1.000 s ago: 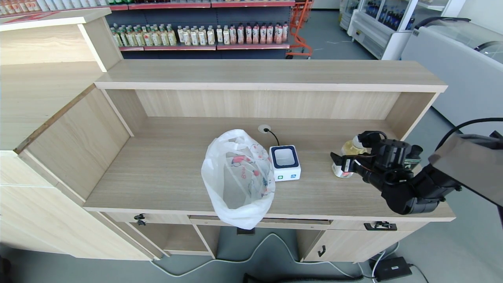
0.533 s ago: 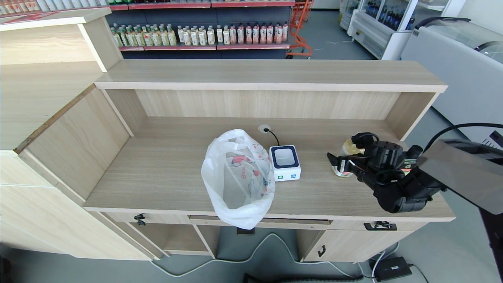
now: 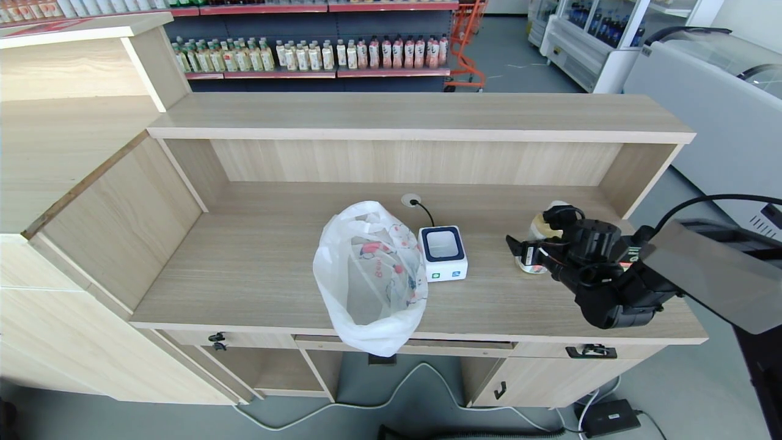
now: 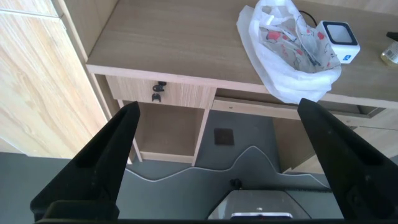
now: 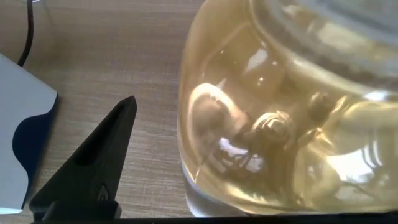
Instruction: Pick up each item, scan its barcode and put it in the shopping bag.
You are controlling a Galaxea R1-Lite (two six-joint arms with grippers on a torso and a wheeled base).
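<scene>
Straddling the upright bottle (image 3: 536, 232) | your right hand (image 3: 530, 252) open, nearer arm, one finger (image 5: 93, 162) just beside it | left hand (image 4: 217, 106) open, well apart

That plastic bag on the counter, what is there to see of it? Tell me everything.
The shopping bag is thin, translucent white plastic, crumpled, with red and dark print. It slumps with its mouth open upward at the front edge of the wooden counter, its lower part hanging over that edge. The white scanner sits close on its right; whether they touch I cannot tell.
</scene>
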